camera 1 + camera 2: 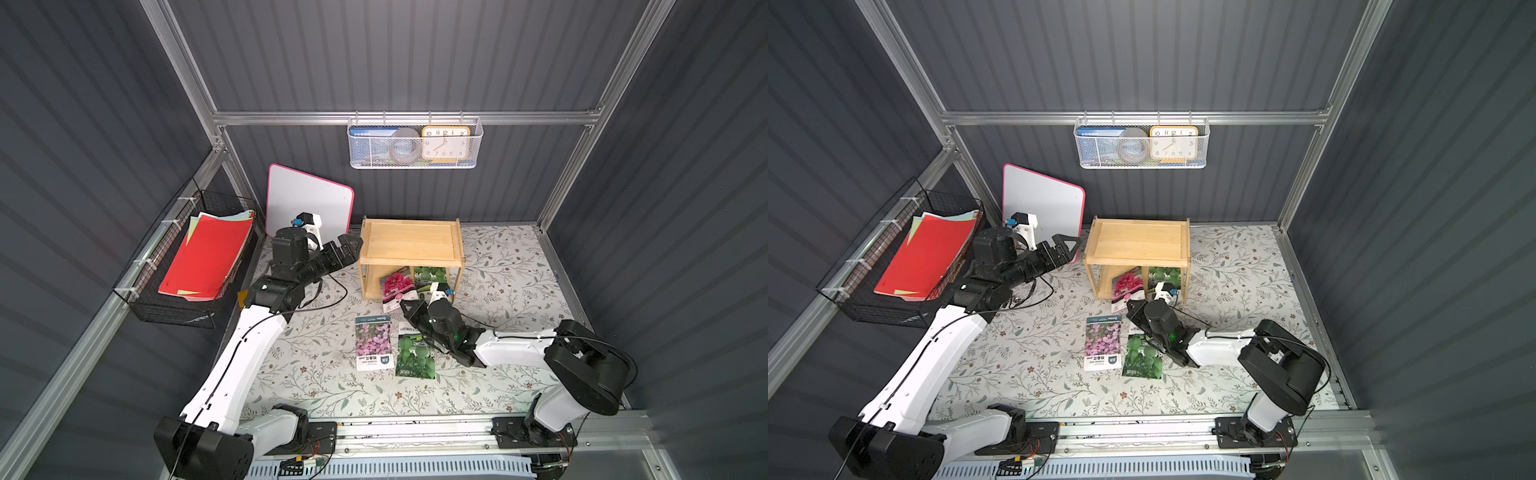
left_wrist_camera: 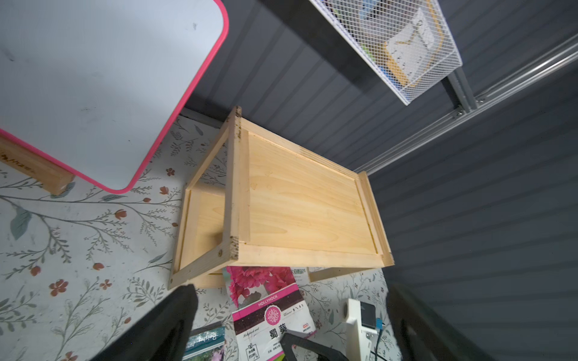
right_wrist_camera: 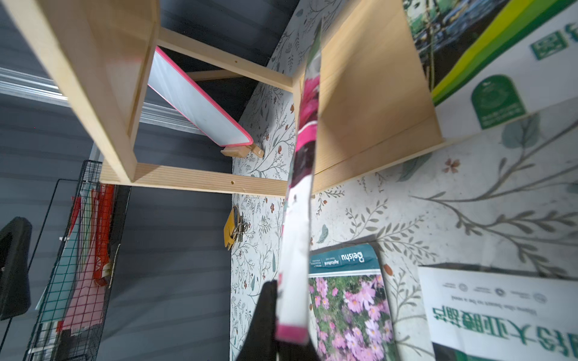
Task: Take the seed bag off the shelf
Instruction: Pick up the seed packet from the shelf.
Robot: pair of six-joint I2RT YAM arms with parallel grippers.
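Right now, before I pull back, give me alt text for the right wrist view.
The right gripper is shut on the near end of a pink seed bag, seen edge-on, whose far end reaches into the lower tier of the shelf. A green bag sits in that tier beside it; a flower bag and a white bag lie flat on the table in front.

The shelf stood at the far edge of the table, against the back wall. In its lower tier one seed bag lay to the right. Left of it the hollyhock seed bag stuck out past the near edge, with the right gripper at its near end. Nearer on the table, the Beishu bag lay just left of a fourth bag. The left gripper hung just left of the upper tier. A whiteboard leaned on the far wall left of the shelf, a mesh basket hung above it, and a wire bin hung on the left wall.
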